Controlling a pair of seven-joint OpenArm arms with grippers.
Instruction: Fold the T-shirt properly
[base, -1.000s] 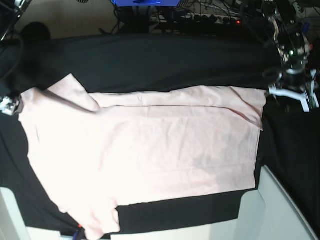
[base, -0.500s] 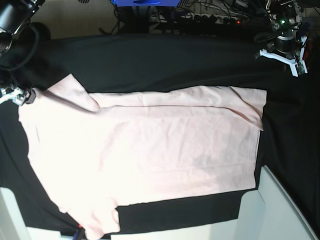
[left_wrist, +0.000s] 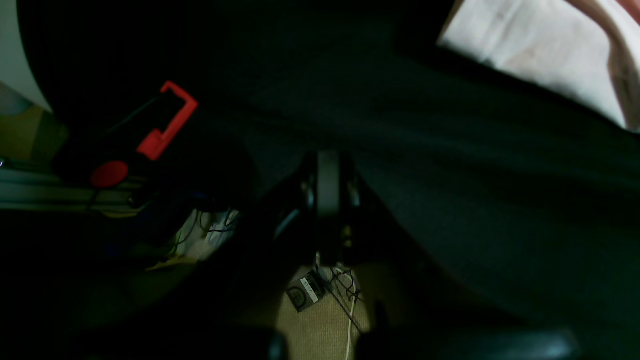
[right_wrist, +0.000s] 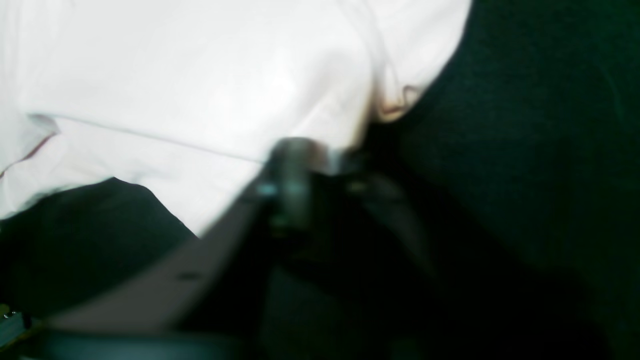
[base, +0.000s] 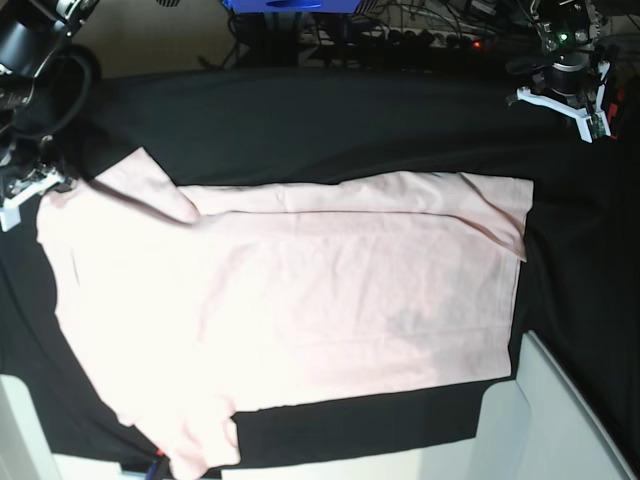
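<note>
Looking down from the base view, the T-shirt (base: 290, 310) lies spread flat on the black table cloth (base: 330, 130), plain pink side up, w/ one folded-over flap along its far edge. It fills most of the table; cloth shows all round it.

My right jaws (base: 22, 190) sit at the shirt's corner by the sleeve, on that view's left. They're still slightly apart, closing. The right wrist view is blurred, so I can't tell if any fabric is pinched between them; pale cloth is right at the tips there.

My left jaws (base: 562, 98) hang over bare black cloth at the far right corner, well apart from the shirt, pressed together w/ nothing in them. The left wrist view shows only a corner of pink fabric (left_wrist: 545, 55) at top right.

Around: a red-and-black clamp (left_wrist: 150, 135) near the table edge in the left wrist view, cables (base: 400, 35) & a blue box (base: 290, 5) behind the table, a white bin (base: 560, 420) at the near right corner. Nothing lies on the shirt itself.
</note>
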